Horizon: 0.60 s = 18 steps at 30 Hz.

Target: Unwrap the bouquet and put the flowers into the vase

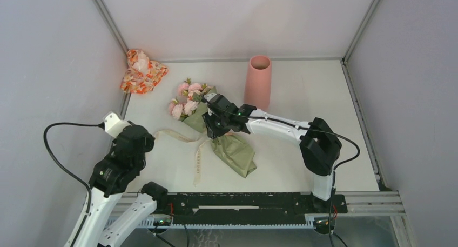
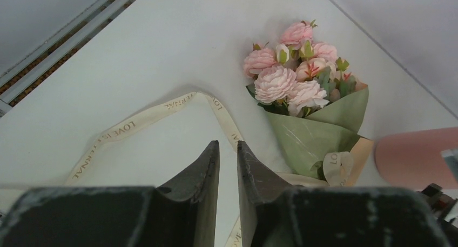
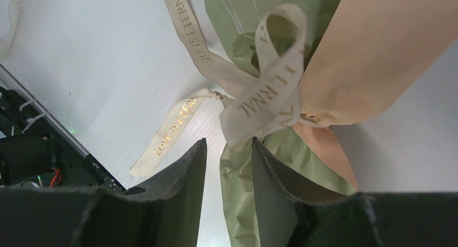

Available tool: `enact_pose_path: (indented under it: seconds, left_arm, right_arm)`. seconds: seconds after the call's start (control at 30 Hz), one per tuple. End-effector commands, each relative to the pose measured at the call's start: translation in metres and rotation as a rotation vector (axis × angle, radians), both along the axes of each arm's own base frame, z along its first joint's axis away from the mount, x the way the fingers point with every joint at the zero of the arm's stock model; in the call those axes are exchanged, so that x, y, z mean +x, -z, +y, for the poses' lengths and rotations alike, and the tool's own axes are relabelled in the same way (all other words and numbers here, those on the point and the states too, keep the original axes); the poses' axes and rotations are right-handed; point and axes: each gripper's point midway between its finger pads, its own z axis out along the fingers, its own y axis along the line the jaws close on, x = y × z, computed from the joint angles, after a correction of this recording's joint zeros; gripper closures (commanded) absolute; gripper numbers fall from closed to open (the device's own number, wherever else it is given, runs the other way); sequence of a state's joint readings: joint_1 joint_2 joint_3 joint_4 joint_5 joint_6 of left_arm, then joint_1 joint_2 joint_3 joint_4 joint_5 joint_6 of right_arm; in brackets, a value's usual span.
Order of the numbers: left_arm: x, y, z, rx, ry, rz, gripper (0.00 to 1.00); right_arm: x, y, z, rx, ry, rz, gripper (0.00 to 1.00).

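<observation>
Bouquet [image 1: 216, 136]: on its side mid-desk, pink heads toward the far left, stem end toward the arms, near the vase [image 1: 258, 82] but apart from it. Not yet unwrapped. Cream ribbon [image 1: 197, 160] partly undone, with long tails trailing over the white desk [image 1: 302, 95], yet a knot and one loop remaining at the waist of the cone. Unwrapping step, by the look of it: ribbon first, paper after, flowers [image 1: 184, 98] into the vase last.

Right fingers [image 3: 201, 155]: right over the knot, parted to a moderate gap, loop just at the tips, nothing visibly pinched. Left fingers [image 2: 213, 155]: off to the left, narrow gap, nothing seen between, pointing toward the blooms across a ribbon tail.

Next, probably: close on the loop or a tail, pull away from the knot, steady the cone with the other arm against sliding.

Materials: crisp matte paper [image 3: 243, 204], olive-green over a tan-orange sheet, creased, likely springy; flat limp ribbon with gilt lettering; ruffled, cloth-like blooms; smooth salmon-pink cylinder, upright, round-mouthed, tall enough to tip under a careless nudge.
</observation>
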<state>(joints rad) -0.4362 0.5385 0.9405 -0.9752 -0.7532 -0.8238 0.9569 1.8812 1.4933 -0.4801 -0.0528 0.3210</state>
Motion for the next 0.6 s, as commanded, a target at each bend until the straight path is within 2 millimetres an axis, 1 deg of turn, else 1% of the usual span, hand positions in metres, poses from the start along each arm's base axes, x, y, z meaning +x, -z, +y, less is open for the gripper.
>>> enact_pose_path:
  seconds: [0.0, 0.27, 0.4, 0.53, 0.57]
  left_arm:
    - [0.01, -0.002, -0.006, -0.025, 0.005, -0.021, 0.77]
    - [0.004, 0.001, -0.002, -0.015, -0.005, -0.017, 0.77]
    - [0.002, 0.003, 0.0, -0.014, -0.011, -0.014, 0.77]
    - [0.002, 0.006, 0.0, -0.014, -0.012, -0.01, 0.77]
    - [0.002, 0.006, 0.0, -0.014, -0.012, -0.009, 0.77]
  right_arm:
    - [0.008, -0.026, 0.005, 0.074, 0.021, -0.047, 0.55]
    - [0.007, -0.002, 0.011, 0.052, 0.008, 0.0, 0.55]
    - [0.008, 0.001, 0.017, 0.057, -0.004, 0.007, 0.56]
    - [0.006, 0.0, 0.027, 0.068, -0.027, 0.012, 0.56]
    - [0.004, 0.003, 0.03, 0.064, -0.034, 0.018, 0.56]
